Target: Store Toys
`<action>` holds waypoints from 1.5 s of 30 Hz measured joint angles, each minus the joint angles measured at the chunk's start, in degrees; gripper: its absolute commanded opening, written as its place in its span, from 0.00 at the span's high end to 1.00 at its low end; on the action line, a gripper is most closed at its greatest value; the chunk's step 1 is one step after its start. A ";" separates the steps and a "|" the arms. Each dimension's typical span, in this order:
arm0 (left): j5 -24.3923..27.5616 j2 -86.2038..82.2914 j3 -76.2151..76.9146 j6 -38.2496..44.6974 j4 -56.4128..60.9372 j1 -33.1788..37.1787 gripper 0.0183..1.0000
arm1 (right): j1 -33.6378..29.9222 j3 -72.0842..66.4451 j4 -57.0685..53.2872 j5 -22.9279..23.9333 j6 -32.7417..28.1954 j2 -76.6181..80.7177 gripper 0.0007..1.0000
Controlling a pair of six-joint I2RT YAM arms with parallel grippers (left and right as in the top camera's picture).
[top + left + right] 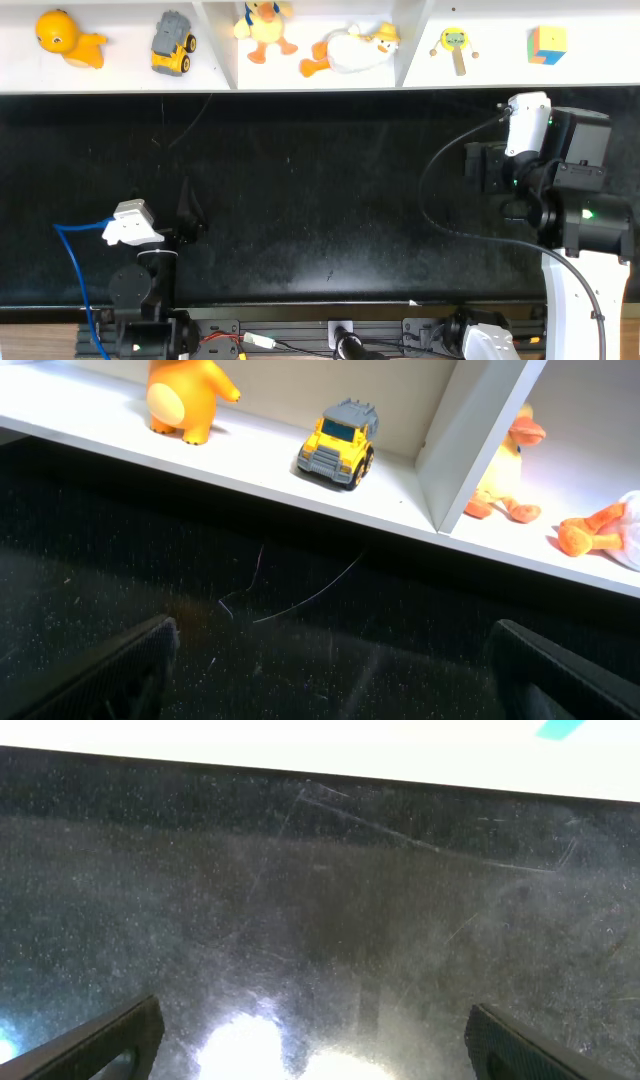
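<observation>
Six toys sit in the white shelf point(300, 82): orange dinosaur-like figure and yellow truck point(337, 445) together, plush ducks point(265, 30) in the middle, rattle point(455, 45) and cube point(547, 44) on the right. My left claw point(340, 655) and right claw point(315, 1040) gape wide and empty over the black table point(320, 200). The truck looks light, hard and slick, so I'd pinch its flat sides. The plush should squash, so I'd grab the body.

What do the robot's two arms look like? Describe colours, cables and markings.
The left arm is black with a white wrist block and a blue cable. The right arm has a white link, black joints, a green light and a looping black cable. Both have dark jaws.
</observation>
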 measured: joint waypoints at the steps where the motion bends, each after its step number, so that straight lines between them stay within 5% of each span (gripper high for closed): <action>1: 0.00 0.02 0.00 0.00 0.00 0.00 0.00 | 0.00 0.00 0.00 0.02 0.02 -0.04 0.00; 16: 0.00 0.00 0.00 0.00 0.00 0.00 0.00 | 6.47 -0.96 2.54 0.00 -0.26 -16.85 0.00; 21: 0.00 -0.02 -0.02 0.00 0.00 0.00 0.00 | 10.64 -19.04 22.62 -4.37 -0.24 -32.89 0.00; 29: 0.02 -0.04 -0.02 0.00 0.02 0.00 0.00 | 15.21 -42.97 39.15 -8.44 0.52 -50.77 0.01; 38: 0.00 -0.04 -0.02 0.00 0.00 0.00 0.00 | 15.87 -57.61 45.03 1.20 19.76 -61.00 0.00; 45: 0.00 -0.04 -0.02 0.00 0.00 0.00 0.00 | 16.20 -63.73 50.77 4.87 25.99 -61.37 0.00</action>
